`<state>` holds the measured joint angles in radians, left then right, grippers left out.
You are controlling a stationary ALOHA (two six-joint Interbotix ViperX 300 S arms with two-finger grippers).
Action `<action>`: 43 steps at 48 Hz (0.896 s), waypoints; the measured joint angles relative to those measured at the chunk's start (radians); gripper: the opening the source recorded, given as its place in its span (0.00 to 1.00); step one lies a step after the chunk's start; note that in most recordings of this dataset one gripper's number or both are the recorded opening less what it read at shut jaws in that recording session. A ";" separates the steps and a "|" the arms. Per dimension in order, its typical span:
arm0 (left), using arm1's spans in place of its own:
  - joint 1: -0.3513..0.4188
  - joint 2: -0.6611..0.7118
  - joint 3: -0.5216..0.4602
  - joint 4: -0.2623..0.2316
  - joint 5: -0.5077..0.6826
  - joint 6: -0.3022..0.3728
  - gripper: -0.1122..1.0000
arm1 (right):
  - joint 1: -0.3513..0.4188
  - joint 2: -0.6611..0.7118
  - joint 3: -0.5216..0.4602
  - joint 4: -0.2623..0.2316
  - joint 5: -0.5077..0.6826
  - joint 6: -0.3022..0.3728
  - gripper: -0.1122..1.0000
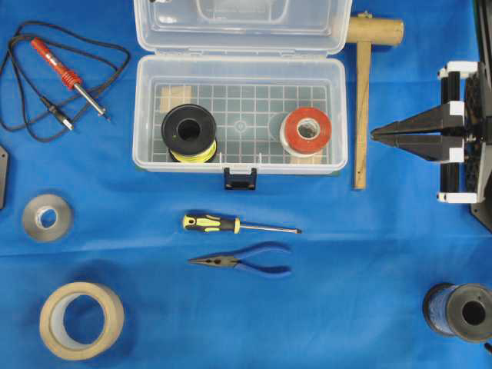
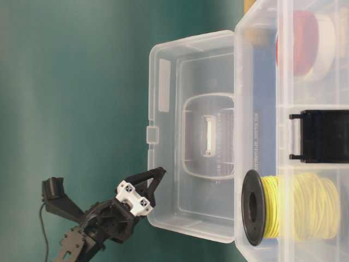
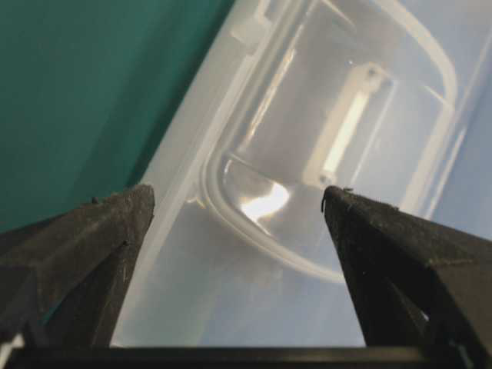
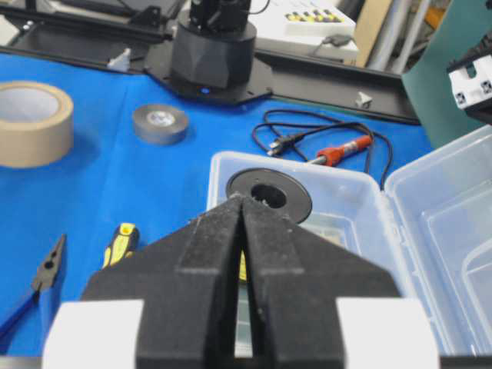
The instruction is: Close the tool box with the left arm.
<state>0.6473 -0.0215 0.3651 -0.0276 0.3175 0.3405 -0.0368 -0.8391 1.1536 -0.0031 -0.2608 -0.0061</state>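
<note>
In the overhead view, nearest the lens, the tool box (image 1: 240,115) stands open at the top middle of the blue surface (image 1: 346,246), its clear lid (image 1: 242,23) thrown back past the far edge and its black latch (image 1: 240,178) facing the near side. Two spools sit inside: one black spool of yellow wire (image 1: 189,132) at the left, one roll with a red face (image 1: 306,131) at the right. Around the box lie one soldering iron (image 1: 69,77) with its cord, one wooden mallet (image 1: 365,92), one screwdriver (image 1: 231,224), one pair of blue-handled pliers (image 1: 242,261), one grey tape roll (image 1: 46,217), one tan tape roll (image 1: 81,320) and one dark spool (image 1: 459,310). The right end effector (image 1: 374,136) rests at the right edge, tips pressed together, holding nothing.

The table-level view shows the lid upright against a green backdrop, with the left end effector (image 2: 156,183) beside the lid's outer edge, its fingers parted and empty. The black handle (image 2: 322,136) shows through the clear wall.

In the left wrist view, two black fingers (image 3: 100,246) stand wide apart with the lid's moulded inner face between and beyond them; nothing is gripped.

The right wrist view shows its own closed tips in front of the open box, with both tape rolls and the soldering iron beyond.
</note>
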 measured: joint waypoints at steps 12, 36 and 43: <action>-0.064 -0.077 -0.011 0.002 0.115 -0.006 0.93 | 0.000 0.000 0.000 -0.003 -0.002 0.000 0.10; -0.316 -0.296 0.109 -0.002 0.176 -0.172 0.93 | 0.000 0.000 0.000 -0.014 0.000 0.000 0.10; -0.408 -0.339 0.163 -0.005 0.199 -0.207 0.93 | 0.000 -0.002 0.002 -0.014 0.000 -0.002 0.10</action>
<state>0.2393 -0.3605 0.5277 -0.0322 0.5170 0.1335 -0.0368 -0.8406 1.1551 -0.0169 -0.2608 -0.0077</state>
